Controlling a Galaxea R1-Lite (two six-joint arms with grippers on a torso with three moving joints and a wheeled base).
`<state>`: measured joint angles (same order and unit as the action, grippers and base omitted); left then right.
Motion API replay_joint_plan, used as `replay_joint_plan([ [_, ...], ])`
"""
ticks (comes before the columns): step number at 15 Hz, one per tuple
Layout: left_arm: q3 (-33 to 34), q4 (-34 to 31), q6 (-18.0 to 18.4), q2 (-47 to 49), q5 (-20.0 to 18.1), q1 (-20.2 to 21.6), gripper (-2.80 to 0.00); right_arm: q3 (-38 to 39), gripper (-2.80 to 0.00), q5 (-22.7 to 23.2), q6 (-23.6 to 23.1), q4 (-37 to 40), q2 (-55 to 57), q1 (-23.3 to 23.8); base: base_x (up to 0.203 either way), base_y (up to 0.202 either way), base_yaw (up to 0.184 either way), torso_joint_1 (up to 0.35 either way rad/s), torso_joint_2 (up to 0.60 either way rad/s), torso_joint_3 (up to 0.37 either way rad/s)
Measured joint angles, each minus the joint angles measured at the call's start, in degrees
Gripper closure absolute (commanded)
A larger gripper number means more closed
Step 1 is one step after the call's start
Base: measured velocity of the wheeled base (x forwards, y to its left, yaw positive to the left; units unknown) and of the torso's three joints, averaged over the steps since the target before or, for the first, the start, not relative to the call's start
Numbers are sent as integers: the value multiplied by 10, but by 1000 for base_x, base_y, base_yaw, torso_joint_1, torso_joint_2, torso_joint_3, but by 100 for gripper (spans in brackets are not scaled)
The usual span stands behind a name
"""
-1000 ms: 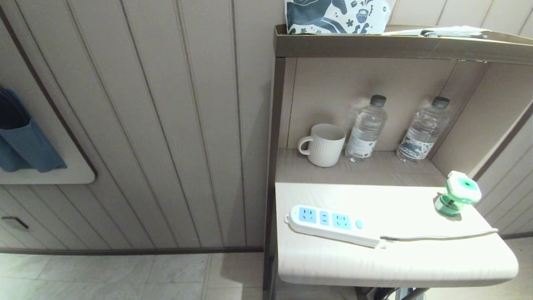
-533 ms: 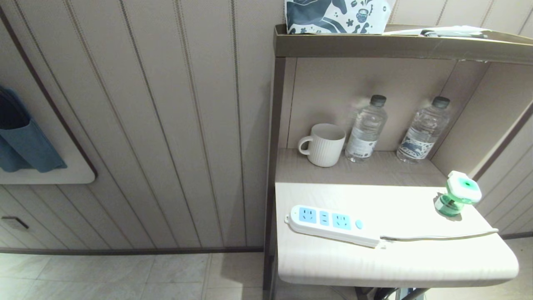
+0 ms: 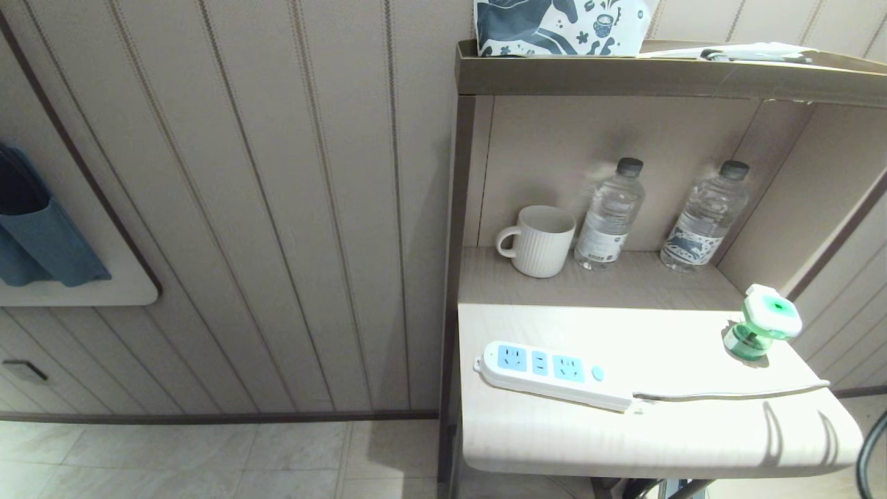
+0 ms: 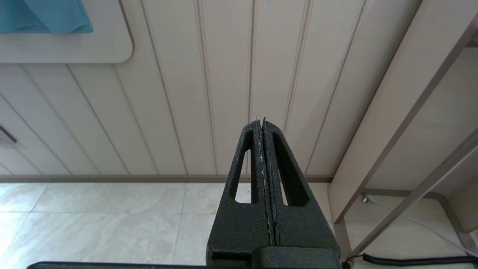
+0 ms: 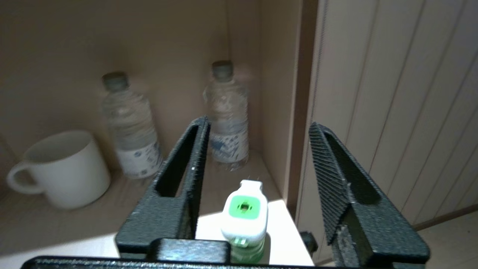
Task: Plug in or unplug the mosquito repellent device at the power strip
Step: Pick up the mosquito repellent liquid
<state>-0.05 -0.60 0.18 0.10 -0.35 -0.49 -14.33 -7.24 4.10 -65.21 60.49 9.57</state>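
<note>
Head: device stands unplugged at the table's far right corner, well apart from the strip, which lies near the left edge with its cord running right. No claw in view here, only finger shadows at the near right edge.

Left wrist: left claw pressed together, parked off the table, facing the wall.

Right wrist: right claw spread, empty, device between the fingers' lines but not touched. Step in hand looks like the grasp: centre on the white head, keep prongs clear, close gently; it looks top-heavy and may tip.
</note>
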Motion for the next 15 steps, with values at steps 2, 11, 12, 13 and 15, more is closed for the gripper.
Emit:
replay_joint_plan([
  [2, 0, 0, 0, 0, 0, 0, 0, 29, -280, 0, -3, -114, 54, 17, 0, 0, 0, 0, 0, 0],
  [11, 0, 0, 0, 0, 0, 0, 0, 71, -280, 0, -17, -220, 260, 6, 0, 0, 0, 0, 0, 0],
  [12, 0, 0, 0, 0, 0, 0, 0, 67, -280, 0, -17, -220, 274, 6, 0, 0, 0, 0, 0, 0],
  [13, 0, 0, 0, 0, 0, 0, 0, 65, -280, 0, -17, -220, 285, 4, 0, 0, 0, 0, 0, 0],
  [15, 0, 0, 0, 0, 0, 0, 0, 61, -280, -2, -22, -220, 301, -10, 0, 0, 0, 0, 0, 0],
])
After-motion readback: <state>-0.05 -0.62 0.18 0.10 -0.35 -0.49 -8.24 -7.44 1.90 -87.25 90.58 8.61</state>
